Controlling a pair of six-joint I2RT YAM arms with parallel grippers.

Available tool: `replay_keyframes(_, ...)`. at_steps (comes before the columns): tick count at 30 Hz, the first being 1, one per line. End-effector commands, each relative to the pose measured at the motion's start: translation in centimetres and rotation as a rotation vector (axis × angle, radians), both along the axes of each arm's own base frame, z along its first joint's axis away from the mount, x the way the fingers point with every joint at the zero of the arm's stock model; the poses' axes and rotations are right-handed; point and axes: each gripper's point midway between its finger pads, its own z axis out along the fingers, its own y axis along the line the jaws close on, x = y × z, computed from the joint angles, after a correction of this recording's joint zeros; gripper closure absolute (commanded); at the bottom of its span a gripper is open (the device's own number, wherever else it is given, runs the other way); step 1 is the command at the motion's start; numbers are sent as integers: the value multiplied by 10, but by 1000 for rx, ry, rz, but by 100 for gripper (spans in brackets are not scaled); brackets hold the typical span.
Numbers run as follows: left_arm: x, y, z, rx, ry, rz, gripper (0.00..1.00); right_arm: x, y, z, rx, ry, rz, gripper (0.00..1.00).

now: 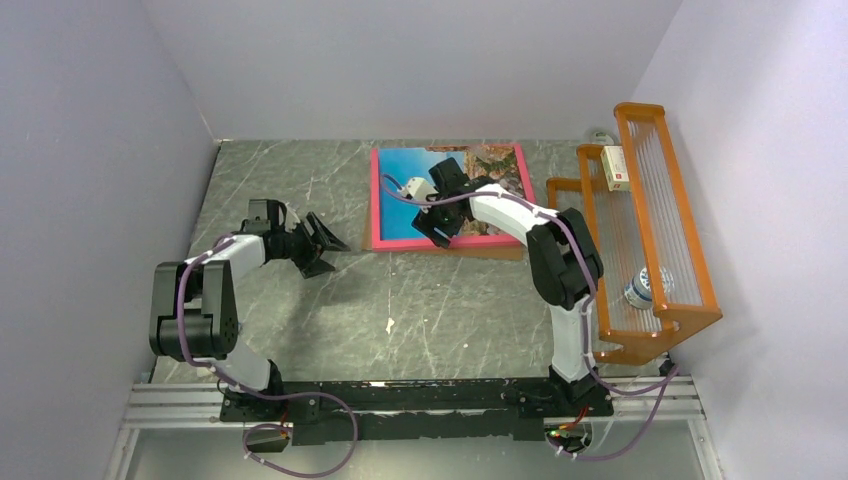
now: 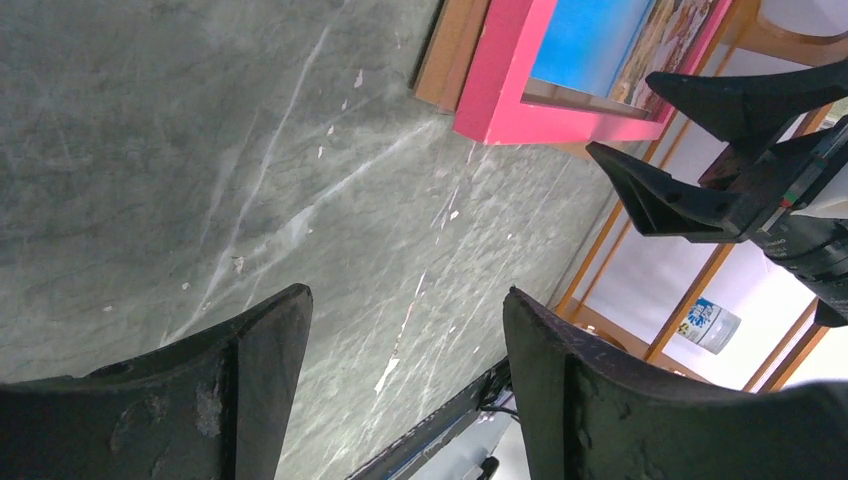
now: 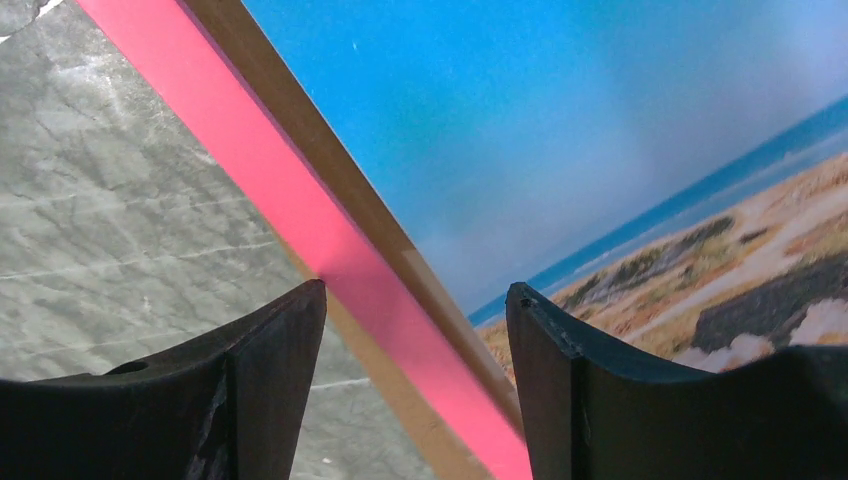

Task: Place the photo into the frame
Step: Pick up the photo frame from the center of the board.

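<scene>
Jaws on both arms are hanging released, grasping nothing; the photo (image 1: 400, 215) is lying inside the frame (image 1: 376, 205) on the tabletop (image 1: 450, 300), so the task is looking nearly finished.

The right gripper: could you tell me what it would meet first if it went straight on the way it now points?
Probably the pink rail of the frame, which sits between the open jaws of the right gripper; how far off is unclear.

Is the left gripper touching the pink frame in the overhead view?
No, the left gripper hangs open over the table, with a clear gap between it and the frame.
</scene>
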Motion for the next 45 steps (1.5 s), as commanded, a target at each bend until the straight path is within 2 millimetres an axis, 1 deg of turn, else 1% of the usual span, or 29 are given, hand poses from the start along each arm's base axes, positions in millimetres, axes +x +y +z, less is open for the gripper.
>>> replay_keyframes(1,13,-4,14,-15,-48,-23,25,-1,10,1,-14,30,179,31)
replay_keyframes(5,14,-3,11,-10,-35,-28,24,-12,15,-14,0,105,226,34)
replay_keyframes(9,18,-6,12,-33,-34,-29,24,-22,21,-14,38,132,258,36)
replay_keyframes(12,22,-8,12,-57,-36,-26,24,-28,19,-17,46,145,275,39)
replay_keyframes(14,24,-10,13,-74,-39,-25,24,-29,18,-18,45,141,274,45)
replay_keyframes(16,26,-12,15,-92,-42,-25,24,-28,18,-17,43,131,265,55)
replay_keyframes(18,28,-15,18,-116,-47,-31,22,-28,19,-11,32,111,264,66)
replay_keyframes(21,33,-19,25,-143,-64,-41,17,-29,24,4,33,56,278,76)
replay_keyframes(24,36,-25,30,-181,-78,-54,11,-31,30,23,46,0,292,82)
replay_keyframes(27,38,-33,34,-229,-90,-70,8,-31,34,37,67,-47,297,87)
replay_keyframes(29,37,-45,34,-255,-99,-99,7,-30,36,48,81,-86,296,89)
replay_keyframes(32,38,-55,36,-281,-96,-115,7,-27,38,65,108,-149,291,91)
replay_keyframes(34,39,-61,40,-310,-109,-120,7,-27,38,75,122,-188,289,92)
replay_keyframes(36,42,-67,51,-363,-142,-126,7,-28,37,82,134,-208,294,92)
replay_keyframes(39,48,-75,63,-453,-174,-130,7,-34,39,86,149,-214,307,92)
replay_keyframes(43,56,-86,59,-496,-154,-130,10,-42,43,85,151,-209,326,92)
replay_keyframes(45,63,-90,60,-516,-174,-130,11,-45,44,83,146,-209,333,92)
